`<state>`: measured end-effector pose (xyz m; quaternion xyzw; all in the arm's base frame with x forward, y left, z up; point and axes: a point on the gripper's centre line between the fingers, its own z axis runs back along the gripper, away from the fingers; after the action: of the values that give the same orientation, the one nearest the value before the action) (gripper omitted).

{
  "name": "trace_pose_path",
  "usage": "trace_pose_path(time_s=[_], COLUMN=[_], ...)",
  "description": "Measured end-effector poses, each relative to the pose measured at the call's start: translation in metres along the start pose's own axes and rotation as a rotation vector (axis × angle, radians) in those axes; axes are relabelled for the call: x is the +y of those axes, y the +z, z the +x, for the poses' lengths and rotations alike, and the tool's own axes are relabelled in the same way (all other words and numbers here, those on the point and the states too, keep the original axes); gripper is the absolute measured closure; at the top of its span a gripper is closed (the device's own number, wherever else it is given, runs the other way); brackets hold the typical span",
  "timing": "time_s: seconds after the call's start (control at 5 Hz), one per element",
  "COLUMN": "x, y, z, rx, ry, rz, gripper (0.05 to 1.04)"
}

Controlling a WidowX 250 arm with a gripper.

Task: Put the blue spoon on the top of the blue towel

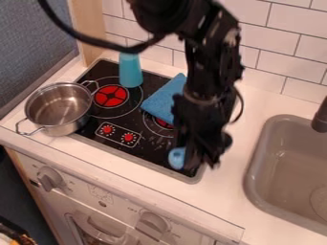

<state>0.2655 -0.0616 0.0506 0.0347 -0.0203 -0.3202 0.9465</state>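
Along the near edge, below the pale worktop (220, 210), is a white oven front (102, 205) with two large knobs. Just above that edge, at the near right of the black hob (144, 152), shows the rounded blue end of the spoon (177, 158), the rest hidden by the hand (201, 160), which hangs right beside it. Whether the hand is spread, pressed together or pinching the spoon, I cannot tell. The spoon is nearer than the blue towel (167, 97) and apart from it. To the right sits a grey sink (254, 165); to the left, a steel pot (62, 123) overlaps the hob's side. Farther back, the towel lies on the hob, partly behind the arm, with a blue cup (130, 72) upside down to its left. White tiles (271, 50) line the wall behind.
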Motion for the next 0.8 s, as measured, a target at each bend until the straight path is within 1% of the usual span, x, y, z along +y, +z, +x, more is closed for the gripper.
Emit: trace_pose_path(time_s=[0.2,0.4,0.6,0.8], x=[0.020,0.047,0.075,0.096], y=[0.024,0.030,0.031,0.023], z=[0.017,0.028,0.035,0.041], rx=[-0.014,-0.031,-0.021,0.008], ry=[0.005,0.006,0.026,0.028], rz=[0.040,0.041,0.054,0.057], gripper=[0.732,0.732,0.732,0.732])
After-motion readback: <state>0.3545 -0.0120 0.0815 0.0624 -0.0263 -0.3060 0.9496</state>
